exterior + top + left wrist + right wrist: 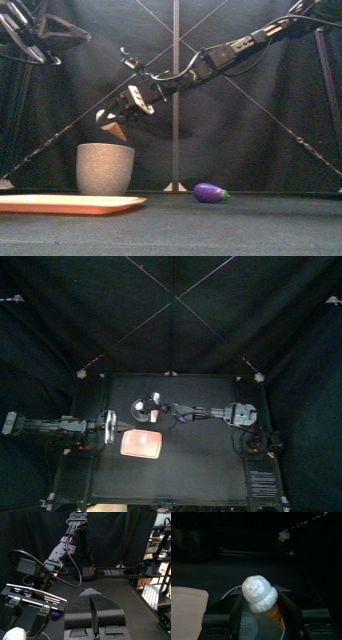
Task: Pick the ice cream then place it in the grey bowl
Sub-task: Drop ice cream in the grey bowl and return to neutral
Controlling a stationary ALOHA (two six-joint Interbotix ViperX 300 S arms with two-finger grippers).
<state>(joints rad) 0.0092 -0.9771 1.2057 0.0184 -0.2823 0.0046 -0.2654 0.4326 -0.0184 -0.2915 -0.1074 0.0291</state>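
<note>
— What is laid out, taken from the largest thing down?

— A flat, matt black table (201, 468) is seen. On its left part a pink tray (67, 204) is laid, shallow, smooth and rounded at the corners. Just behind the tray a grey bowl (104, 168) is stood upright. It is a tall speckled cup, slightly tapered and open at the top. Well to the right of the cup a small glossy purple aubergine (210, 192) with a green cap is left lying on the table.

— And the ice cream?

— The ice cream (260, 594) is made up of a white swirled scoop on a ridged orange cone. It is held tilted in the air just above the bowl's rim, with no contact made. The bowl's grey inside is seen behind the cone.

— How are the fingers set?

— The right gripper (112, 118) is closed part-way, and the scoop and cone are clamped between its two jaws. The left gripper (91, 594) is kept low at the table's left, its jaws pressed together with nothing between them.
</note>
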